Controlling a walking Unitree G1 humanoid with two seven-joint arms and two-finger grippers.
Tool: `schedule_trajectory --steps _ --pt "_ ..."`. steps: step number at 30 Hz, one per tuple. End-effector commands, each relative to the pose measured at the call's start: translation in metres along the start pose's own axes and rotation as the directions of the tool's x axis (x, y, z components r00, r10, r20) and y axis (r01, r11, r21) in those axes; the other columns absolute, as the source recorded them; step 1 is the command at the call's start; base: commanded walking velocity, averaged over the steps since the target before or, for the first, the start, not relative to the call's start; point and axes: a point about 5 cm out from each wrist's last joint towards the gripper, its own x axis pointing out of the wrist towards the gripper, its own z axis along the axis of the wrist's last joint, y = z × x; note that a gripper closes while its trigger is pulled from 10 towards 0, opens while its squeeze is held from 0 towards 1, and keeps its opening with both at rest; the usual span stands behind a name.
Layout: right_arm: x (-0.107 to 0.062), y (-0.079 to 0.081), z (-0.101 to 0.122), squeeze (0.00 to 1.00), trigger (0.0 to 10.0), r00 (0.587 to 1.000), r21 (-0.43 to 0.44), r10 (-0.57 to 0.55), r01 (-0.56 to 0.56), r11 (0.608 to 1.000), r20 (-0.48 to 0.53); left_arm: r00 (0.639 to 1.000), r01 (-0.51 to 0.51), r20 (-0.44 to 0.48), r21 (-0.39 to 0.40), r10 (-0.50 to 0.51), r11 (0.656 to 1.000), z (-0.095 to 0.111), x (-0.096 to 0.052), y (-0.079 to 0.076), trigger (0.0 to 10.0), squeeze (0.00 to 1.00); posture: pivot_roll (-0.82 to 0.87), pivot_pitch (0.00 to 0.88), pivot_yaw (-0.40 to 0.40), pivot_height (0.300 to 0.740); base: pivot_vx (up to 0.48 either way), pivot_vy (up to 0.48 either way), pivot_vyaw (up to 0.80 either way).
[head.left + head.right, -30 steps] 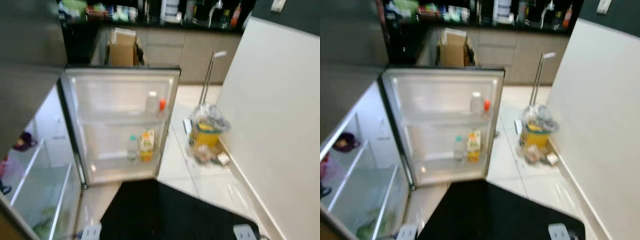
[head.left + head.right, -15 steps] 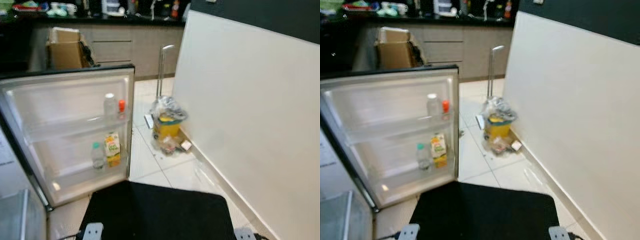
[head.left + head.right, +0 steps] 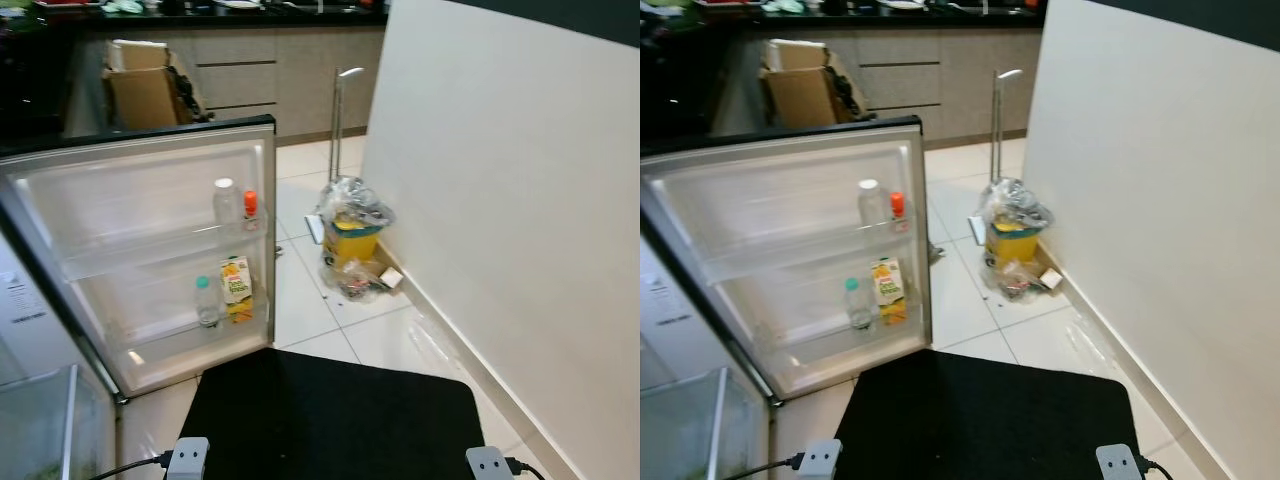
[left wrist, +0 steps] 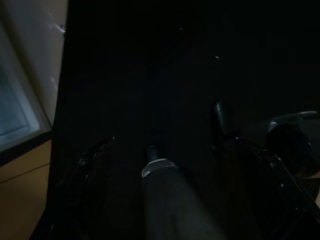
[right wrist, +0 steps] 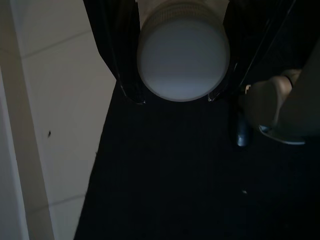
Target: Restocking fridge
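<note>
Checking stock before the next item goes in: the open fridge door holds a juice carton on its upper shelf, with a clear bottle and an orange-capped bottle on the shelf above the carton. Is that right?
Not quite. The juice carton stands on the door's lower shelf, beside a small bottle, as the left eye view shows. The clear bottle and orange-capped bottle do sit on the shelf above it in the fridge door.

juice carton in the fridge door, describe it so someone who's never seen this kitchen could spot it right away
Start at the open fridge door, whose inner side faces the camera with two shelves. On the lower shelf, near the door's outer edge, the juice carton stands upright beside a clear bottle with a green cap. It is the one boxy thing there, yellow and green, where its neighbours are round bottles.
</note>
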Motion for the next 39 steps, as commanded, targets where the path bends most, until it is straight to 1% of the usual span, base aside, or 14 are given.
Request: schedule_trajectory --steps 1,6,7,8,12,14,17,21,25,27,32,33,39 --pt "0.0 0.0 0.002 0.0 10.0 1.0 -0.011 0.002 -0.002 1.0 0.013 0.999 -0.02 -0.031 0.012 0.02 1.0 -0.007 -0.001 0.0 10.0 0.0 -0.12 0.0 -0.036 0.74 0.0 0.0 0.0" --pt "0.001 0.0 0.006 0.0 10.0 1.0 -0.017 0.007 -0.007 1.0 0.03 0.999 -0.024 -0.028 0.006 0.024 1.0 -0.007 -0.001 0.001 10.0 0.0 -0.12 0.0 -0.034 0.74 0.0 0.0 0.0" --pt "0.001 0.001 0.009 0.0 10.0 0.999 -0.031 0.015 -0.013 0.999 0.041 0.999 -0.027 -0.027 0.01 0.028 1.0 -0.007 -0.001 0.001 10.0 0.0 -0.12 0.0 -0.033 0.74 0.0 0.0 0.0" --pt "0.002 0.002 0.013 0.0 10.0 0.998 -0.027 0.029 -0.027 0.999 0.059 0.999 -0.03 -0.026 0.014 0.031 0.999 -0.007 -0.001 0.002 10.0 0.0 -0.12 0.0 -0.032 0.74 0.0 0.0 0.0" --pt "0.003 0.004 0.019 0.0 10.0 0.996 -0.025 0.05 -0.048 0.998 0.079 0.999 -0.033 -0.025 0.017 0.033 0.999 -0.006 -0.001 0.002 10.0 0.0 -0.12 0.0 -0.032 0.74 0.0 0.0 0.0" --pt "0.003 0.007 0.021 0.0 10.0 0.993 -0.045 0.082 -0.078 0.996 0.085 0.999 -0.032 -0.024 0.019 0.033 0.999 -0.006 -0.001 0.001 10.0 0.0 -0.12 0.0 -0.036 0.74 0.0 0.0 0.66" --pt "0.003 0.008 0.022 0.0 10.0 0.992 -0.053 0.092 -0.087 0.995 0.084 0.999 -0.032 -0.024 0.02 0.032 0.999 -0.006 -0.001 0.001 10.0 0.0 -0.12 0.0 -0.036 0.74 0.0 0.0 0.8" --pt "0.003 0.009 0.02 0.0 10.0 0.992 -0.048 0.1 -0.097 0.994 0.077 0.999 -0.03 -0.026 0.02 0.031 0.999 -0.007 0.0 -0.001 10.0 0.0 -0.12 0.0 -0.038 0.74 0.0 0.0 0.8" --pt "0.003 0.008 0.015 0.0 10.0 0.994 -0.071 0.095 -0.091 0.993 0.057 0.999 -0.027 -0.034 0.034 0.028 0.999 -0.009 0.0 -0.002 10.0 0.0 -0.12 0.0 -0.041 0.74 0.0 0.0 0.8" --pt "0.002 0.007 0.01 0.0 10.0 0.996 -0.07 0.079 -0.076 0.995 0.037 0.999 -0.022 -0.037 0.038 0.023 0.999 -0.01 0.0 -0.003 10.0 0.0 -0.12 0.0 -0.041 0.74 0.0 0.0 0.0" --pt "0.001 0.006 0.006 0.0 10.0 0.997 -0.081 0.069 -0.067 0.994 0.022 0.999 -0.01 -0.037 0.035 0.011 0.999 -0.01 0.0 -0.005 10.0 0.0 -0.12 0.0 -0.043 0.74 0.0 0.0 0.0" --pt "0.001 0.006 0.003 0.0 10.0 0.997 -0.088 0.073 -0.071 0.994 0.014 0.999 0.011 -0.042 0.045 -0.009 0.999 -0.011 0.0 -0.007 10.0 0.0 -0.12 0.0 -0.043 0.74 0.0 0.0 0.0" --pt "0.0 0.006 0.002 0.0 10.0 0.997 -0.086 0.072 -0.071 0.994 0.012 0.999 0.031 -0.047 0.057 -0.028 0.998 -0.012 0.0 -0.009 10.0 0.0 -0.12 0.0 -0.042 0.74 0.041 0.0 0.0"
